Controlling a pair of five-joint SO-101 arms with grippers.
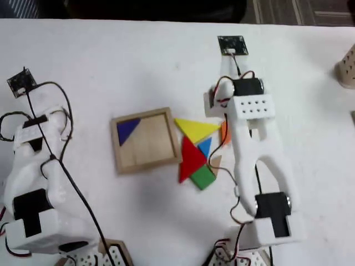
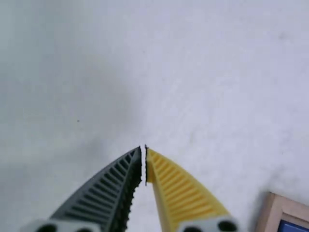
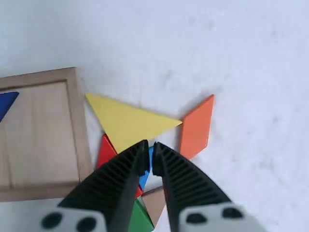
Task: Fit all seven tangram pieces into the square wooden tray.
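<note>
Our right gripper (image 3: 150, 147) has its jaws pressed almost together, pinching nothing. Its tips hang over the blue piece (image 3: 145, 176), at the edge of the yellow triangle (image 3: 128, 123). The red (image 3: 105, 151), green (image 3: 142, 217), tan (image 3: 155, 203) and orange (image 3: 197, 126) pieces cluster around it, just beside the tray (image 3: 79, 125). Only the dark triangle (image 1: 126, 129) lies in the tray, in a corner. Our left gripper (image 2: 144, 150), jaws closed and empty, sits over bare table (image 2: 193, 72), well apart from the loose pieces.
</note>
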